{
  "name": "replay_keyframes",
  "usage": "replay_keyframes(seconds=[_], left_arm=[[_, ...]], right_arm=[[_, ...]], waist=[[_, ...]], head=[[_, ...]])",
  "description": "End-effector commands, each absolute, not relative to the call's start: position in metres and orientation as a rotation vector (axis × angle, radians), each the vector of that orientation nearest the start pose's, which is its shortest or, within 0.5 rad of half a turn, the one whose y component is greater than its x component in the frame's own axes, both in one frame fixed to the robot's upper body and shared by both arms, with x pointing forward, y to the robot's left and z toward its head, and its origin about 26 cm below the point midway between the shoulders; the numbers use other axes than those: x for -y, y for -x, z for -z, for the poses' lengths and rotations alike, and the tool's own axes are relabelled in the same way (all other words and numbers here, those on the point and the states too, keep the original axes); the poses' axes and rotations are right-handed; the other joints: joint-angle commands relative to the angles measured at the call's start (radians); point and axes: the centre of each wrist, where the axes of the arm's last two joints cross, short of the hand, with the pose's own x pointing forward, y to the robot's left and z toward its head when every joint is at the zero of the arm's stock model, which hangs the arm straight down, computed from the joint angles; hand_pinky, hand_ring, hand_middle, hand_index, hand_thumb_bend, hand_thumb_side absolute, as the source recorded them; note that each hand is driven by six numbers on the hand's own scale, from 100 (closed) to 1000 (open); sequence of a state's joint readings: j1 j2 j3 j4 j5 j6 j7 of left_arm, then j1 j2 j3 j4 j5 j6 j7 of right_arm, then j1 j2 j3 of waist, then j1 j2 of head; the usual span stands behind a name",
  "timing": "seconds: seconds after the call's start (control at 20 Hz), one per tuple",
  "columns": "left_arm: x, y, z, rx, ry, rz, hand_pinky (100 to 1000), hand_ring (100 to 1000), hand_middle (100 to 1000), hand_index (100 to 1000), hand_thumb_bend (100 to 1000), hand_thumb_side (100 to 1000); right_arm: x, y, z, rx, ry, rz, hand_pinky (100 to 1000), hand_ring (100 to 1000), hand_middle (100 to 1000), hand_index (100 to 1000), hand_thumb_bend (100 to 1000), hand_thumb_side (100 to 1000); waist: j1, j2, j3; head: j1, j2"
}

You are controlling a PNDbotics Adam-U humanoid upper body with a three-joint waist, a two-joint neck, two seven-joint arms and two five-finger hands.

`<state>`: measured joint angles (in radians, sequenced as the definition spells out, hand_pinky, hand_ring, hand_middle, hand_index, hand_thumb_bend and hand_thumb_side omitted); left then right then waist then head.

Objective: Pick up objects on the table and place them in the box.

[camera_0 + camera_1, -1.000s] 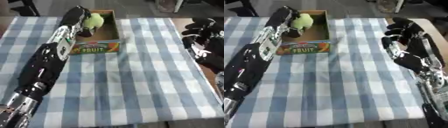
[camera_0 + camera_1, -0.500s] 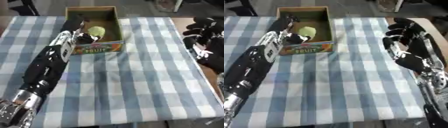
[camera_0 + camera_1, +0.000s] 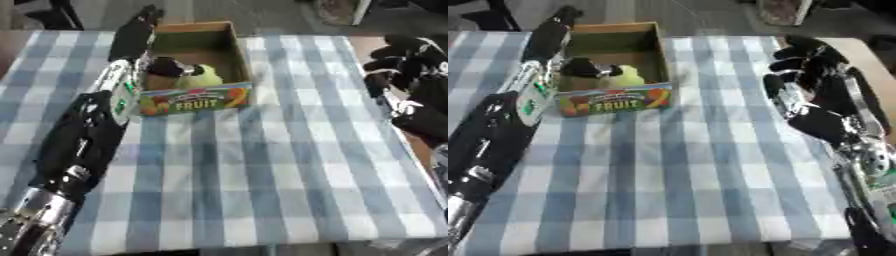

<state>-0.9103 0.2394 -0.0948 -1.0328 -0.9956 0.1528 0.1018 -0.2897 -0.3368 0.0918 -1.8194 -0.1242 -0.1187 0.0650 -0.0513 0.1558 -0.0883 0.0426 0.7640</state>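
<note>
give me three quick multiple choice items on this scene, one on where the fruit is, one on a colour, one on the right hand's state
1. Where is the yellow-green fruit?
A. on the cloth
B. inside the fruit box
C. in the right hand

2. What colours is the tablecloth?
A. red and white
B. plain green
C. blue and white checks

3. How is the right hand?
A. open, holding nothing
B. curled round the fruit
C. pressing on the box

Answers: B, it lies in the box beside the left hand; C, the checks show; A, its fingers are spread and apart from everything.

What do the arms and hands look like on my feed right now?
Both are mostly black with silver joints. The left arm has glossy black shells, a silver segment with small green marks, and a metallic cuff near the bottom. The right hand is black with silvery metal showing between segments.
</note>
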Motion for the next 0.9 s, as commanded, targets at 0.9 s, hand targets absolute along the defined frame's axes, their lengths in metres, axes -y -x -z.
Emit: replay_keyframes(seconds=[0.9], left_arm=[[-0.269, -0.333, -0.219, 2.145, -0.498, 0.259, 553, 671, 732, 826, 724, 405]], right_arm=[[0.262, -0.323, -0.161, 2.209, -0.008, -0.401, 629, 691, 674, 846, 314, 199]], waist=[[-0.004, -0.011, 0.087]], head=[[-0.039, 0.006]])
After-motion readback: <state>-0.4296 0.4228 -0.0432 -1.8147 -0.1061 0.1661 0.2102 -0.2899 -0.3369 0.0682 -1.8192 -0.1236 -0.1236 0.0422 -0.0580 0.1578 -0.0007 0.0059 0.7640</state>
